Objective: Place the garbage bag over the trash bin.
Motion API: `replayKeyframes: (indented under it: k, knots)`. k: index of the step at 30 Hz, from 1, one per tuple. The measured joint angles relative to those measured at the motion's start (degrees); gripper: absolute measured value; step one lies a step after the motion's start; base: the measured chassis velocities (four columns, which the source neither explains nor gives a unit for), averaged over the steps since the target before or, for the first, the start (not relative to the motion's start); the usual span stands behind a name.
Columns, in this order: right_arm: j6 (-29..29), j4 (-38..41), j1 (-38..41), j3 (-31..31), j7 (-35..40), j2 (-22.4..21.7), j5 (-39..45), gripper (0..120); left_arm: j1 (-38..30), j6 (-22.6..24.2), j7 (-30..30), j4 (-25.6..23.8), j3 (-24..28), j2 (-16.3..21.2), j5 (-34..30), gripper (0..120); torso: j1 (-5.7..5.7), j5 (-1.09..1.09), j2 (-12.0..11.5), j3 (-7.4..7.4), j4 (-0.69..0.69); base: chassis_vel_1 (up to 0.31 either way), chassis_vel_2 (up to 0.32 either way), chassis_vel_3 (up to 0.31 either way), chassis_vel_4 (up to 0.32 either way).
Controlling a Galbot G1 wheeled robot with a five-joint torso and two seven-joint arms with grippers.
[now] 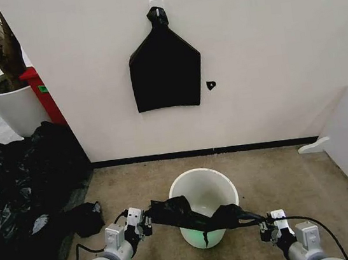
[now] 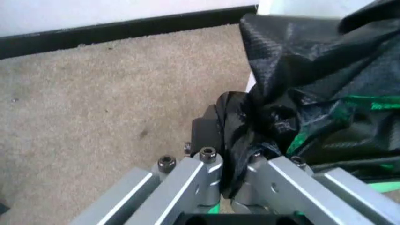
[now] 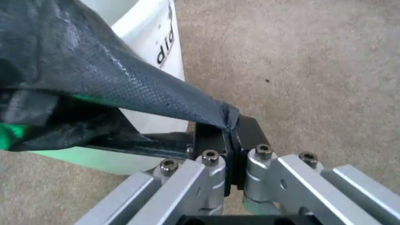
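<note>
Both arms cut off at bottom edge of head view, only forearms + wrists visible. Garbage bag (image 1: 195, 214) hangs stretched between the 2 grippers, draped across near side of trash bin (image 1: 203, 193) rim, sagging partly over bin's front wall; bag hides part of the rim and the green-tinted base area. Left gripper (image 1: 146, 222) sits just left of bin, fingers pressed together pinching bag's left edge; in left wrist view bunched plastic (image 2: 300, 93) is wedged between the pads (image 2: 203, 133) and covers most of what's behind. Right gripper (image 1: 263, 224) low, right of bin, also clamped on bag's other end; right wrist view shows bag corner (image 3: 125, 89) nipped tight between black pads (image 3: 250, 133). Bin upright on carpet (image 1: 281, 167) near wall. Writing on bin side in right wrist view partly hidden, reads sth like "pid", can't tell for sure.
</note>
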Motion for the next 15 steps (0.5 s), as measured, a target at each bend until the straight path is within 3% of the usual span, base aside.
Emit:
replayKeyframes:
  k: [8,15]
  knots:
    - [-0.1,-2.5,1.4,-0.3,-1.6,0.2,0.3,0,-0.4,0.2,0.5,1.6,0.3,-1.0,-0.2,0,0.00,0.00,0.0,0.00,0.00,0.000,0.000,0.000,0.000]
    - [-0.2,-5.6,2.6,-0.4,-4.0,1.4,1.5,0,-2.4,0.7,0.9,4.9,2.3,-4.1,-1.0,0,0.00,0.01,0.0,0.00,0.00,0.000,0.000,0.000,0.000]
